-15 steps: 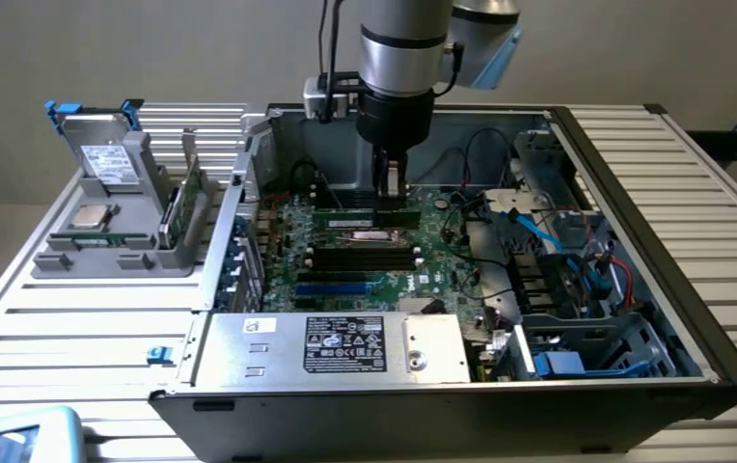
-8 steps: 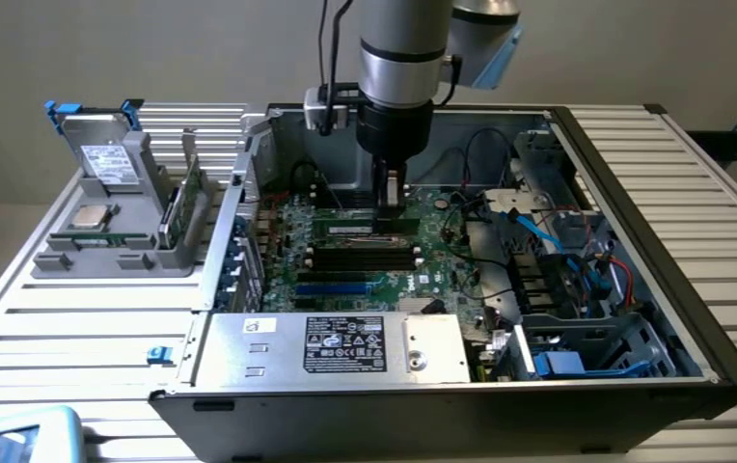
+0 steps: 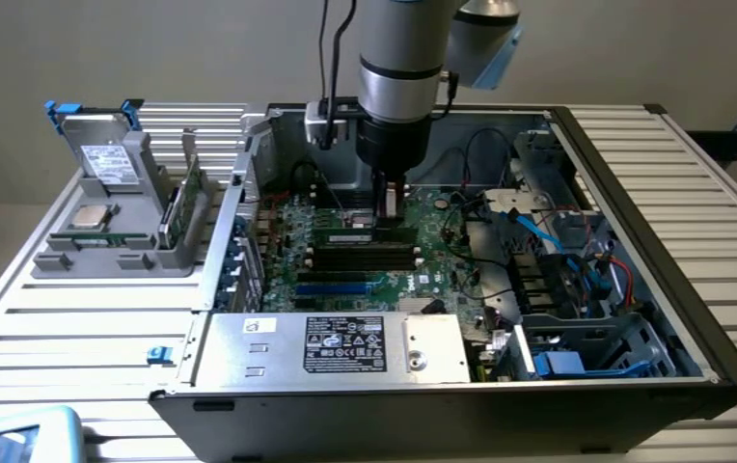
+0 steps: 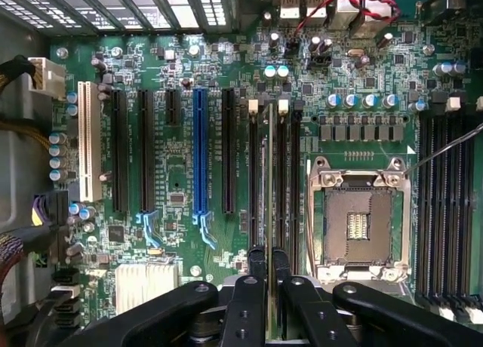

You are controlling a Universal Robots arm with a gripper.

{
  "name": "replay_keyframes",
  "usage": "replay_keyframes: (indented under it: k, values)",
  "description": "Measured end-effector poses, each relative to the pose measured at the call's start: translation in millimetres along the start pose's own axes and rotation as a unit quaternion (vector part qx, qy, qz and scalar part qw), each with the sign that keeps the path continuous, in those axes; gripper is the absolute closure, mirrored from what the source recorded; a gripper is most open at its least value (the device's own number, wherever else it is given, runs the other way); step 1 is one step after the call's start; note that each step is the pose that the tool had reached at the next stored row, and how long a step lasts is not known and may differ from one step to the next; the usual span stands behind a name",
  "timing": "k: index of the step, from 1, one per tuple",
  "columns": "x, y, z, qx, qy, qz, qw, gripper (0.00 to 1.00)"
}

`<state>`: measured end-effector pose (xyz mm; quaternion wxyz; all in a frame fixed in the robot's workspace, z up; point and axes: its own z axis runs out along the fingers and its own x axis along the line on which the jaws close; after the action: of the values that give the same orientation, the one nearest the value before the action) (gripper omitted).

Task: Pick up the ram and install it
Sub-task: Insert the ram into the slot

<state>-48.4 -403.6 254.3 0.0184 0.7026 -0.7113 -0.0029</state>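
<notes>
Gripper (image 4: 269, 256) clamped on ram (image 4: 269, 173), edge-on over slots (image 4: 281, 173). If I'm tilted or offset, pressing could crack it. Exterior view: cables (image 3: 532, 227) at 3 o'clock could snag.

I read the gripper (image 4: 269, 256) as matt black, the ram (image 4: 269, 173) as green board, the motherboard (image 4: 219, 249) as glossy green laminate, and the power supply (image 3: 330, 347) as bare grey metal.

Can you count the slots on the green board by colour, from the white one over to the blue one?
White slot: 1
Black slots: 3, one of them short
Blue slot: 1
Total: 5
</notes>
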Motion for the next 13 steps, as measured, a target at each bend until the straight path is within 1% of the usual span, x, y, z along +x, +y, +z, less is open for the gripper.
replay_keyframes:
  k: [5,13]
  values:
    - [0.8,-0.2,6.9,0.0000,0.0000,0.000,1.0000,0.85]
    - [2.8,-0.3,8.6,0.0000,0.0000,0.000,1.0000,0.85]
